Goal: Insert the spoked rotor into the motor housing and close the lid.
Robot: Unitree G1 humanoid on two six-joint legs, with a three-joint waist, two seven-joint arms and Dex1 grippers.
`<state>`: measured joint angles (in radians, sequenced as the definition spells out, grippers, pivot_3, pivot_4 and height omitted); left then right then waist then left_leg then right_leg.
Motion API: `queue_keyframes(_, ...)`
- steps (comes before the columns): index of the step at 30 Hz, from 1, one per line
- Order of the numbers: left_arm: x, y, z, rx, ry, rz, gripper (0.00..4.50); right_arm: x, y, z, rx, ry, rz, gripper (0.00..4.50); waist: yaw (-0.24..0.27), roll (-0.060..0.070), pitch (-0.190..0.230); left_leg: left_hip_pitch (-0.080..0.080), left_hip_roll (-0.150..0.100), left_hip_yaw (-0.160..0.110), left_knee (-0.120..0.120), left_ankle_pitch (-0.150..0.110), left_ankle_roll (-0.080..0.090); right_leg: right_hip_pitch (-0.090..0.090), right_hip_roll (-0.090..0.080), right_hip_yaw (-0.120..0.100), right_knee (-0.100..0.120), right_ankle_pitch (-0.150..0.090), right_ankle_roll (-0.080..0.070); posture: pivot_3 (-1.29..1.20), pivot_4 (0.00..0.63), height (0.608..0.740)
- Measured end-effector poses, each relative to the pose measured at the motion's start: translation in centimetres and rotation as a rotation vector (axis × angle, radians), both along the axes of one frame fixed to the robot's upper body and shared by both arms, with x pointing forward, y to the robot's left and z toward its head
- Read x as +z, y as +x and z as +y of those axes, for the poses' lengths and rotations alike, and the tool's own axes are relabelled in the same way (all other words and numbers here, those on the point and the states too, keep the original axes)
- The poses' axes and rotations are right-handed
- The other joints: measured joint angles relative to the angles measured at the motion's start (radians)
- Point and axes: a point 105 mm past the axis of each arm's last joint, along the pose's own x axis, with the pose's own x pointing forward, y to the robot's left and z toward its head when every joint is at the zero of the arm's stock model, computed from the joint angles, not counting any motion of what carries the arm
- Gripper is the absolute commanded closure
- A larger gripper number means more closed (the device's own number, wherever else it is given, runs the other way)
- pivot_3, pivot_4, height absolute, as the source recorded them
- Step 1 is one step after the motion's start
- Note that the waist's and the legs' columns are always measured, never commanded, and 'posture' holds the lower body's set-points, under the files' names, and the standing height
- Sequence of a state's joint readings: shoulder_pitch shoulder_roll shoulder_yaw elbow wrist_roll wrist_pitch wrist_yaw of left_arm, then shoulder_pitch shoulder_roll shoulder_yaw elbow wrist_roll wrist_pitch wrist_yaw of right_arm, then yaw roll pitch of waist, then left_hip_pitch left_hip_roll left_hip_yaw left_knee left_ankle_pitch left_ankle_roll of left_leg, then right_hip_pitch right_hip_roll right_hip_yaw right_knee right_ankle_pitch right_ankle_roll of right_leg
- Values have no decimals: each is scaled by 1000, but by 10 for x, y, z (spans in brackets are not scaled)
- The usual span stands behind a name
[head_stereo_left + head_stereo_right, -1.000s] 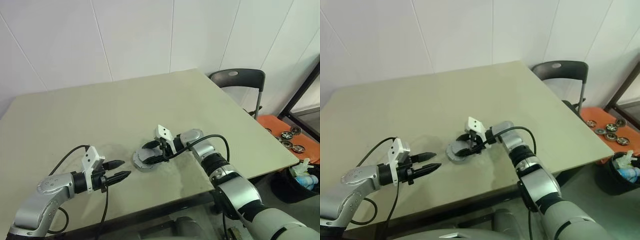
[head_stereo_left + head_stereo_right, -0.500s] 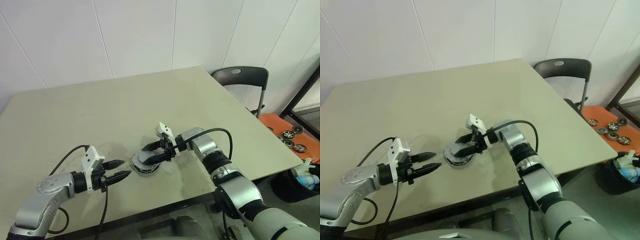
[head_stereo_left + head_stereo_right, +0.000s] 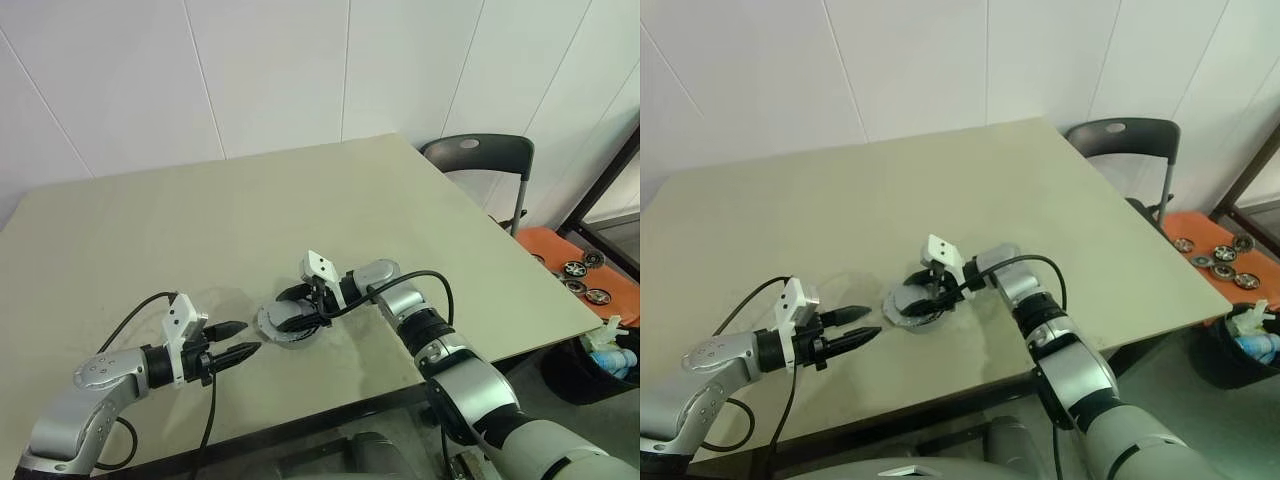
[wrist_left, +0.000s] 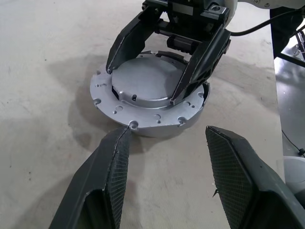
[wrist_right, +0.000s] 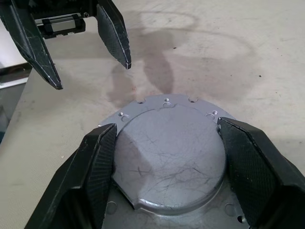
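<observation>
A beige table stands before white panelled walls, a black chair beside it.

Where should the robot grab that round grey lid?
Probably by the raised middle dome of the lid, fingers on opposite sides, coming from above. The outer flange lies low and flat, so the dome's edge gives the only wall to pinch; the right gripper already straddles it.

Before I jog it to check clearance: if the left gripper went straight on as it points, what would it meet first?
Probably the flat round grey lid, held between the right gripper's black fingers; table gap between.
</observation>
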<state>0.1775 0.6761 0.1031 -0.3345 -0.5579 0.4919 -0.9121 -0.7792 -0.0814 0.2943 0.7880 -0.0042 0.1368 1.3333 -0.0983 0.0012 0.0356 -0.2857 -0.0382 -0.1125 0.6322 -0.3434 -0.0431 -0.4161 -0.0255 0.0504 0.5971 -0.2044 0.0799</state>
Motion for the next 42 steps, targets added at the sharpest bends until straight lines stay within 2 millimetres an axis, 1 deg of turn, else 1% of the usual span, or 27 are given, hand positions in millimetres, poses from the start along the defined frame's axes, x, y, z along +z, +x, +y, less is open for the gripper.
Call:
queue_keyframes(5, -1, -1, 1, 3, 0, 4, 1817, 1, 0, -5, 13, -8, 8, 1471, 3, 0, 0, 0, 0, 0, 0, 0, 0, 1, 0, 0, 0, 0, 0, 0, 0, 740)
queue_keyframes(8, -1, -1, 1, 3, 0, 3, 1817, 5, 1, -7, 0, 19, 79, 1471, 3, 0, 0, 1, 0, -1, 0, 0, 0, 1, -1, 0, -1, 0, 0, 0, 0, 740)
queue_keyframes(11, -1, -1, 1, 3, 0, 3, 1817, 11, 5, -11, -38, 57, 171, 1471, 4, 0, 0, -1, -1, -1, 1, 0, 0, -2, -1, 0, -1, 2, -4, 0, 0, 740)
queue_keyframes(14, -1, -1, 1, 3, 0, 3, 1817, 13, 6, -19, -29, 62, 195, 1471, 6, 0, 0, -2, -1, -1, 1, 0, 0, -3, -2, 0, -1, 3, -4, 0, 0, 740)
queue_keyframes(16, -1, -1, 1, 3, 0, 3, 1817, 13, 5, -23, -14, 47, 175, 1471, 6, 0, 0, -3, -1, -1, 0, 0, 0, -4, -2, 0, -1, 2, -4, 0, 0, 740)
queue_keyframes(21, 0, -1, 1, 2, 0, 2, 1817, 10, 3, -23, 21, 26, 112, 1471, 5, 0, 0, -2, -1, -1, 0, 0, 0, -4, -2, 0, -1, 2, -4, 0, 0, 740)
queue_keyframes(24, -1, -1, 1, 3, 1, 5, 1817, 6, 1, -24, 25, 25, 73, 1471, 6, 0, 0, -2, -1, -1, 1, 0, 0, -3, -2, 0, -1, 2, -4, 0, 0, 740)
queue_keyframes(35, 1, -3, -2, -4, -4, 0, 1817, 3, 0, -26, 50, 2, 19, 1471, 8, 0, 0, -1, -1, -1, 1, 0, 0, -1, -2, 0, -1, 2, -4, 0, 0, 740)
queue_keyframes(39, 2, -3, -2, -2, -5, -2, 1817, 4, 0, -33, 70, -9, 11, 1471, 27, 0, 0, -1, -2, 0, 1, 0, 0, -1, -2, 0, -2, 2, -4, 0, 0, 740)
queue_keyframes(42, 1, -4, -1, 4, -5, 1, 1817, 4, -1, -35, 75, -13, 12, 1471, 33, -1, 0, -1, -2, -1, 1, 0, 0, -1, -2, 0, -2, 2, -4, 0, 0, 740)
